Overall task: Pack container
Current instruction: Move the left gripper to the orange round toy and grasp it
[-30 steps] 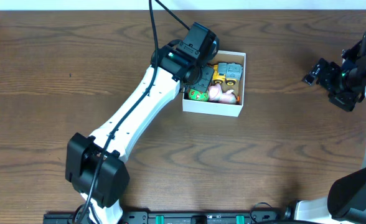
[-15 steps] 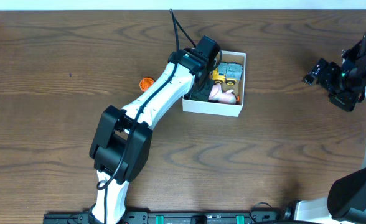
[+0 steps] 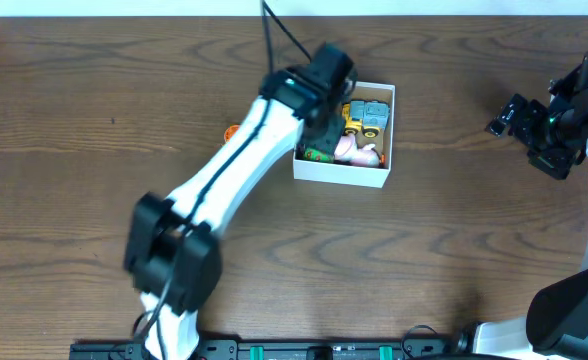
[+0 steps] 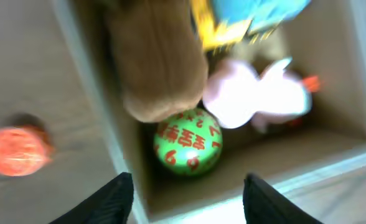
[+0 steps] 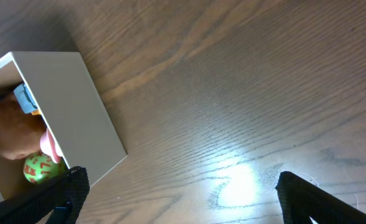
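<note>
Container (image 3: 340, 172) of white cardboard sits toward the far middle of the wooden table (image 3: 424, 250), already carrying several toys. At left, a small orange round object (image 3: 231, 131), too blurred to identify, lies on the wood just outside the box wall (image 4: 99, 112). The left gripper (image 4: 192, 200) hovers over the box's near-left corner, fingers spread and empty. Below it, a green ball (image 4: 188, 142) with red markings touches a brown plush toy (image 4: 158, 56) and a pink toy (image 4: 251, 93); a yellow-and-blue toy vehicle (image 3: 366, 115) fills the far side. At right, the right gripper (image 5: 183, 200) hangs released over bare wood, well apart from the box.
</note>
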`<action>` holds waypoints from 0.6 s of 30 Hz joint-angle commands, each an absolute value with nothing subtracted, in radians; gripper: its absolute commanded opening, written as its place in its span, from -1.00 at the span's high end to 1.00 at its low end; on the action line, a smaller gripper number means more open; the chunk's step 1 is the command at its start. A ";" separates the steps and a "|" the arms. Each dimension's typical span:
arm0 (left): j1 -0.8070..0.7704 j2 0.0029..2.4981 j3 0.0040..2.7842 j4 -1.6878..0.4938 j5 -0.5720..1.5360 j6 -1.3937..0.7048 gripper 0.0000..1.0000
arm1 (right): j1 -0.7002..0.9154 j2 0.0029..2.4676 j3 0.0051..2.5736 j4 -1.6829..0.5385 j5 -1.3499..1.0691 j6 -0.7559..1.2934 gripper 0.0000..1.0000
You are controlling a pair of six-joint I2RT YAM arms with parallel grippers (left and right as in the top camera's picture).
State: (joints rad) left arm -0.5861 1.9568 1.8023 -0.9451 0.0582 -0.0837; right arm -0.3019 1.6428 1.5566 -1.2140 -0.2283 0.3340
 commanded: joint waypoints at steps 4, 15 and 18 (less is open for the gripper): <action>-0.515 1.802 1.844 -1.022 -0.091 -0.088 -0.26 | -0.307 1.629 1.557 -1.216 -0.225 0.351 -0.98; -0.244 1.990 1.796 -1.061 0.012 -0.088 -0.62 | -0.307 1.629 1.556 -1.215 -0.225 0.352 -0.98; -0.216 2.058 1.796 -1.054 0.028 -0.088 -0.70 | -0.307 1.629 1.556 -1.215 -0.225 0.352 -0.98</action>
